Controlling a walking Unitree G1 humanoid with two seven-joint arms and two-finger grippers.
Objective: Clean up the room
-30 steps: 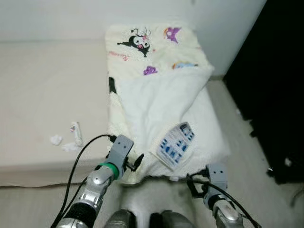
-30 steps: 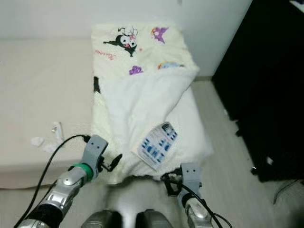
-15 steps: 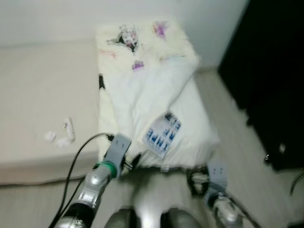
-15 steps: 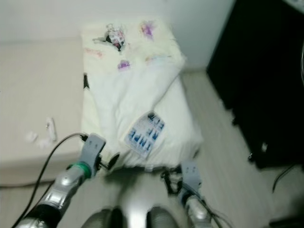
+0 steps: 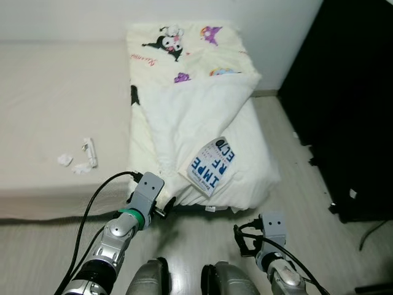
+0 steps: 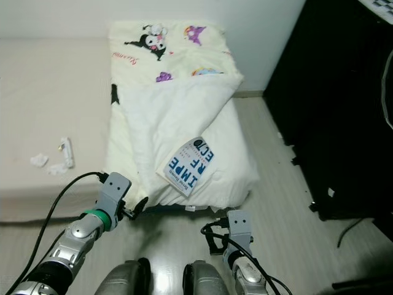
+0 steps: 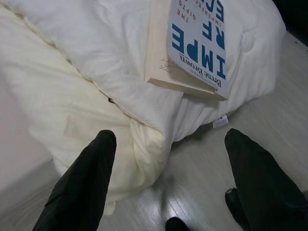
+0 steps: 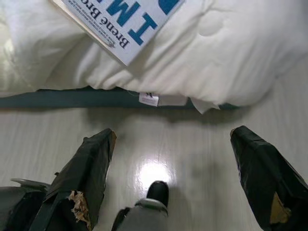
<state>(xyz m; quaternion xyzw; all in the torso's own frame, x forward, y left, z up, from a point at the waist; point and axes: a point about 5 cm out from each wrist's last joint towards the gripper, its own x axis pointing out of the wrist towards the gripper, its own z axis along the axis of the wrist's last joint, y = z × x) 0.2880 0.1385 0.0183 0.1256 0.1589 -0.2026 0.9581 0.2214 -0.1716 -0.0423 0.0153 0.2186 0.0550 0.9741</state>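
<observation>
standing at the foot of a low mattress; white duvet [image 5: 202, 132] rumpled over a cream cartoon-print sheet [image 5: 184, 55]. book [image 5: 210, 166] with blue block letters lies flat on the duvet near its foot-end edge.

left gripper [image 5: 164, 206] raised at the duvet's lower corner, fingers spread wide, holding nothing. from the left wrist view the book [image 7: 195, 43] sits ahead of the fingers and off toward the far finger, with the folded cream corner of bedding directly between the fingers [image 7: 86, 183]. right gripper [image 8: 173, 183] low over the floor, also spread wide and empty; bedding edge and the book's spine edge [image 8: 120, 24] lie ahead of it, beyond a strip of bare floor.

on the beige mattress beside the duvet, well off to the outer side of the left gripper: a small white tube-like item [image 5: 91, 152] and crumpled tissue scraps [image 5: 64, 160].

judgement: step in hand looks like reaching for the book, the nearest stray thing. to do it well:
- bring the left gripper forward and across so the book's near edge falls between the fingers, not the duvet fold.
- grip across the spine edge; the cover is slick and the book lies on soft bedding, so it will sink if pushed down.
- risk: pinching duvet with the book and dragging the bedding.
- keep the right gripper clear of the overhanging duvet.
</observation>
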